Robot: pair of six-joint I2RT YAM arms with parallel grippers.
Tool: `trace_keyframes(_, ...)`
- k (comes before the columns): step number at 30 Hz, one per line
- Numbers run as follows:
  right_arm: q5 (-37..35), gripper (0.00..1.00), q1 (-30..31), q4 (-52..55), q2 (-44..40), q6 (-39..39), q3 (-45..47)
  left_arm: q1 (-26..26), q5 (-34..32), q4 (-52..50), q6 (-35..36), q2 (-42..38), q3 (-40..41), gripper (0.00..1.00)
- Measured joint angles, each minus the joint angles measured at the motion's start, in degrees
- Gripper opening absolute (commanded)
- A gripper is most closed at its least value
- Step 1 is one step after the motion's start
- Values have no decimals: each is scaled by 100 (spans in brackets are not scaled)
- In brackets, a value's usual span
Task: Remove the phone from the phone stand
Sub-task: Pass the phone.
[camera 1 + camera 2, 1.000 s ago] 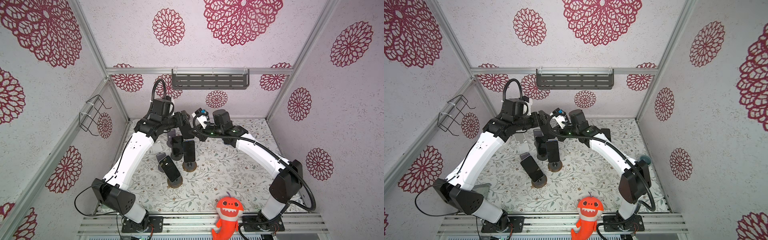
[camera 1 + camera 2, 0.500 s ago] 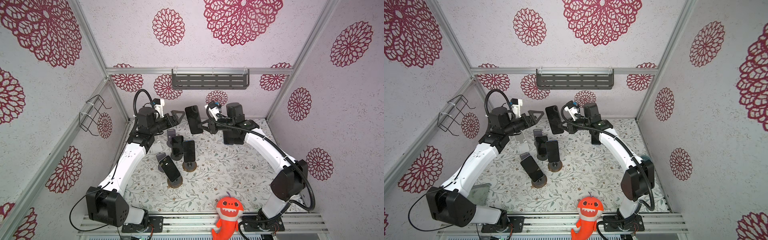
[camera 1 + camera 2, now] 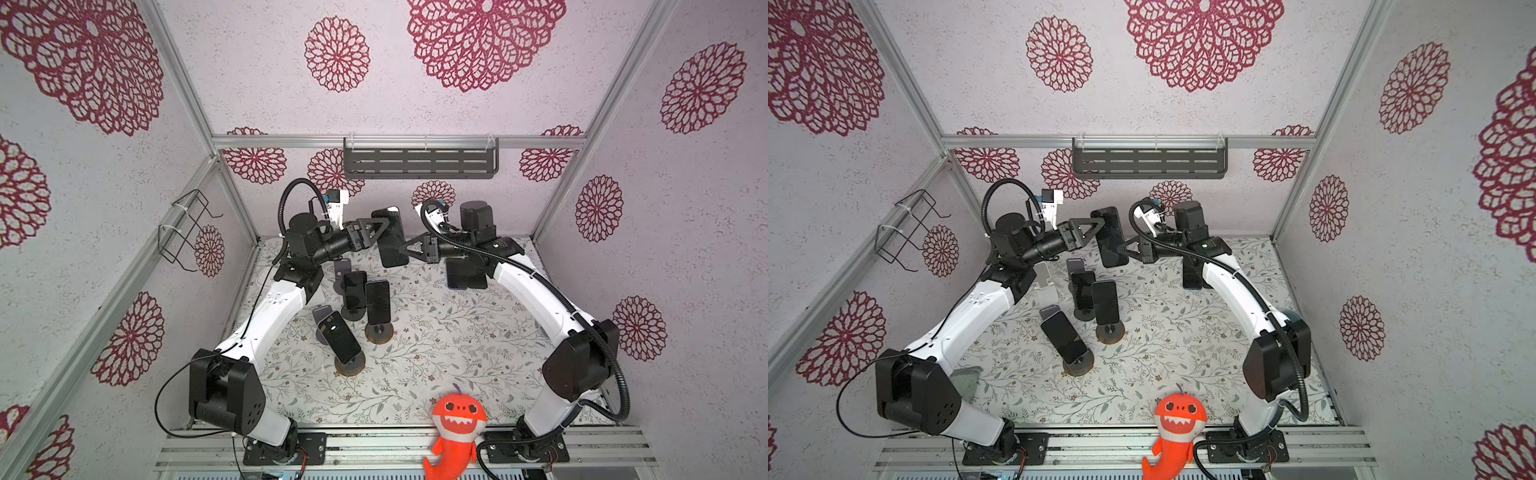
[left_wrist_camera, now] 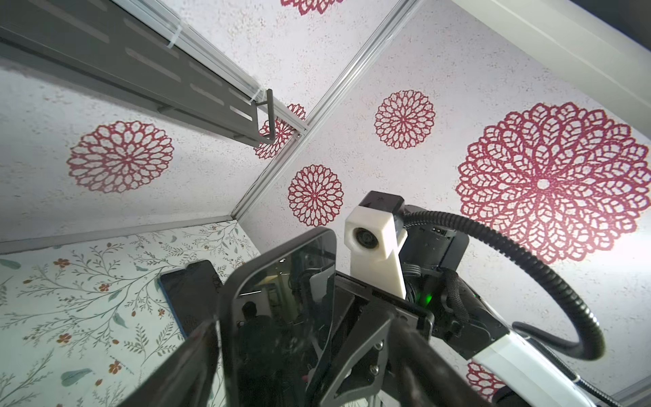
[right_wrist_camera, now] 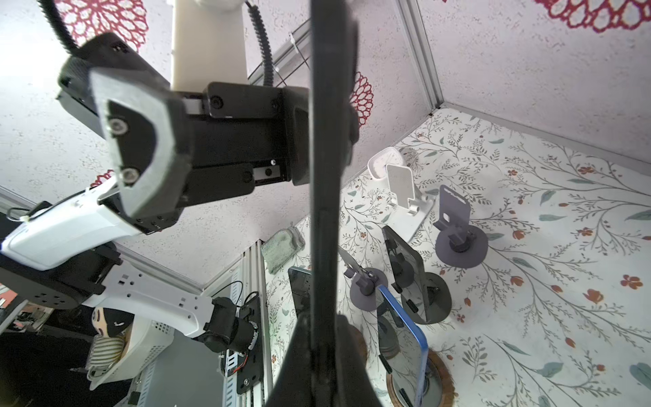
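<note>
Hovering over three stands point(image 3: 379, 332) each carrying a phone point(image 3: 377, 301), the raised phone point(image 3: 390, 239) is being pinched by the right gripper point(image 3: 402, 249); the left gripper point(image 3: 383, 226) is gaping around it.

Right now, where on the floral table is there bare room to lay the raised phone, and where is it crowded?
Free for the raised black phone: the floral table cover between the round-based phone stands, the white right arm and the orange shark plush toy. Crowded: those stands, and the dark phones lying flat beside that arm.
</note>
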State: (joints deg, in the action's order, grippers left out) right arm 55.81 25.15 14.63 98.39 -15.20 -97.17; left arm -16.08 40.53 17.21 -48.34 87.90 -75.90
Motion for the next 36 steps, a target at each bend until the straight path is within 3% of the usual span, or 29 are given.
trace_keyframes(7, 481, 0, -4, -662, 17, -566, 61, -31, 111, 481, -260, 153, 0, 52)
trace_keyframes(17, 949, 1, -44, -966, 210, -927, 79, -44, 356, 1456, -828, 330, 184, 9)
trace_keyframes(21, 1182, 26, -138, -1003, 348, -957, 68, -55, 372, 1484, -892, 374, 181, 0)
trace_keyframes(31, 538, 90, -667, -962, 330, -1067, 468, -66, 61, 1314, -763, 407, 197, 0)
trace_keyframes(36, -278, 98, -868, -614, -59, -826, 872, -157, -577, 839, -437, 361, 243, 0)
